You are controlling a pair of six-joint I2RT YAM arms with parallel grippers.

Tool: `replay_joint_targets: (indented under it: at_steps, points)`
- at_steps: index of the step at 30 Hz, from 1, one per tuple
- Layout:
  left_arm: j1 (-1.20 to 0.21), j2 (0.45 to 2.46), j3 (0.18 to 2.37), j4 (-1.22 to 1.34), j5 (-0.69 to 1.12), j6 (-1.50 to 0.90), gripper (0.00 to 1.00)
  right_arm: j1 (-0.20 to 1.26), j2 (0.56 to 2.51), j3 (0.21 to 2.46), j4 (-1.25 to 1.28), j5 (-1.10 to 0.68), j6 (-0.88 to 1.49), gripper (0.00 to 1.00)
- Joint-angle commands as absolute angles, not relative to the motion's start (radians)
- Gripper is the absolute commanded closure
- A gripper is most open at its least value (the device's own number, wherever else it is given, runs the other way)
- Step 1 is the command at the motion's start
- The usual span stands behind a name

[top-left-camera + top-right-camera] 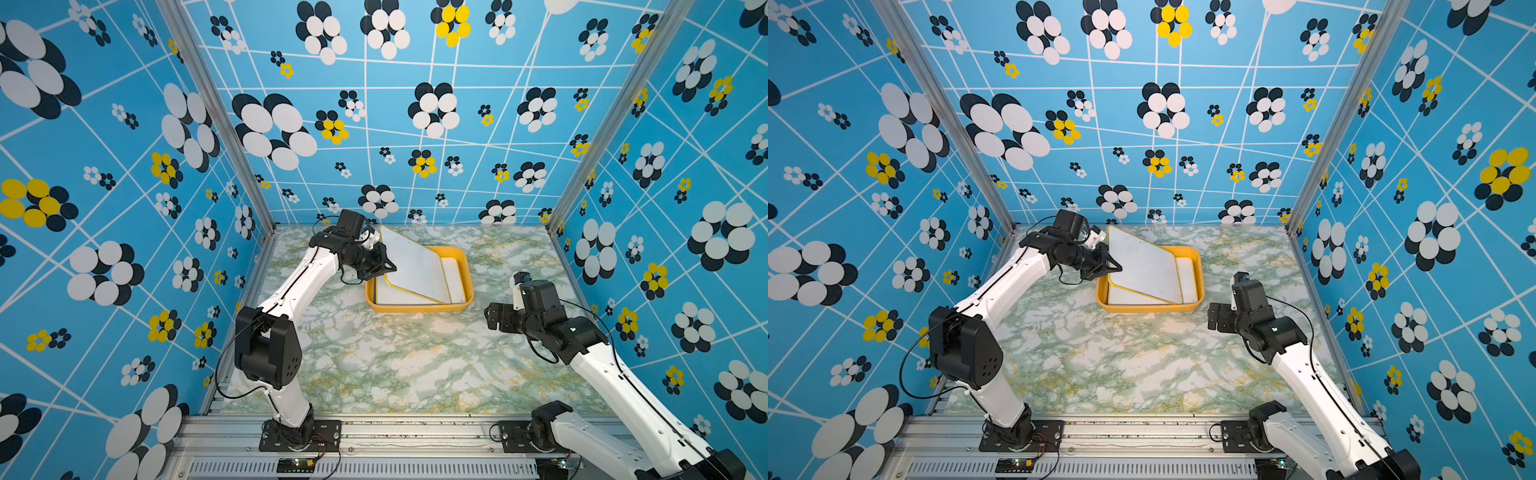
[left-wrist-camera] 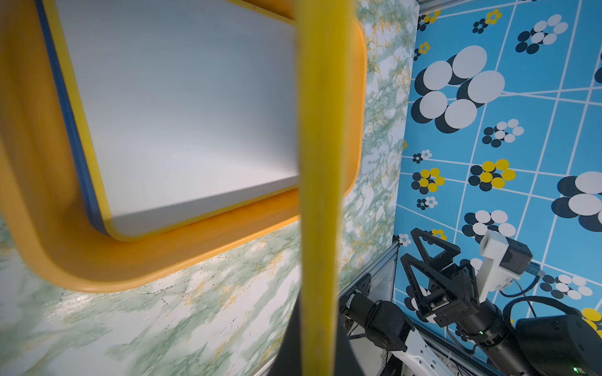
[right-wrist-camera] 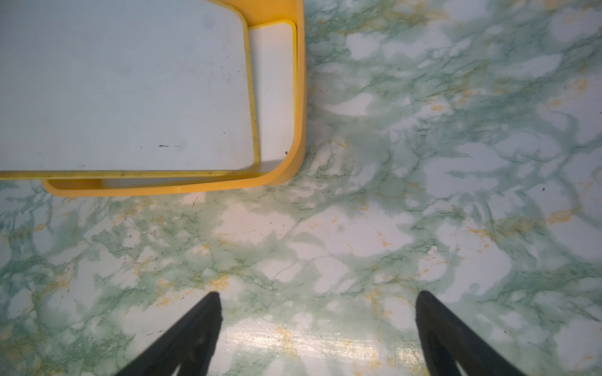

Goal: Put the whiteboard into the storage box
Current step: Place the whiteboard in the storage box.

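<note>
left arm (image 1: 291, 291): elbow bent, forearm reaching forward and inward, wrist roughly level. left gripper (image 1: 386, 266): jaws clamped tight on left edge of tilted whiteboard (image 1: 415, 266). right arm (image 1: 602, 365): forearm angled up from base, wrist turned toward centre. right gripper (image 3: 317, 296): pointing down and inward, jaws spread wide, empty, in both top views.

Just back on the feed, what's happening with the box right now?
The left gripper is shut on the edge of a yellow-rimmed whiteboard and holds it tilted over the storage box. The gripped side is raised and the opposite side dips inside the rim. Other boards lie flat in the box. The right gripper is open and empty over the table, beside the box. The whiteboard is not yet laid flat or released.
</note>
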State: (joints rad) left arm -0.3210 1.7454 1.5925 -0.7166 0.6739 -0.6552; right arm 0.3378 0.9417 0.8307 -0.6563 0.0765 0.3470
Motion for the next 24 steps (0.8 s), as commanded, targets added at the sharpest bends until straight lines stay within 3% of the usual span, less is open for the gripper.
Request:
replay_joint_targets:
  at_steps: [1,24]
  points:
    - [-0.318,1.756,1.634,-0.621,0.763,-0.659,1.00,0.340,0.925,0.823,-0.687,0.075,0.336,0.04]
    - [-0.288,1.916,1.598,-0.572,0.929,-0.564,1.00,0.340,0.930,0.794,-0.673,0.038,0.368,0.04]
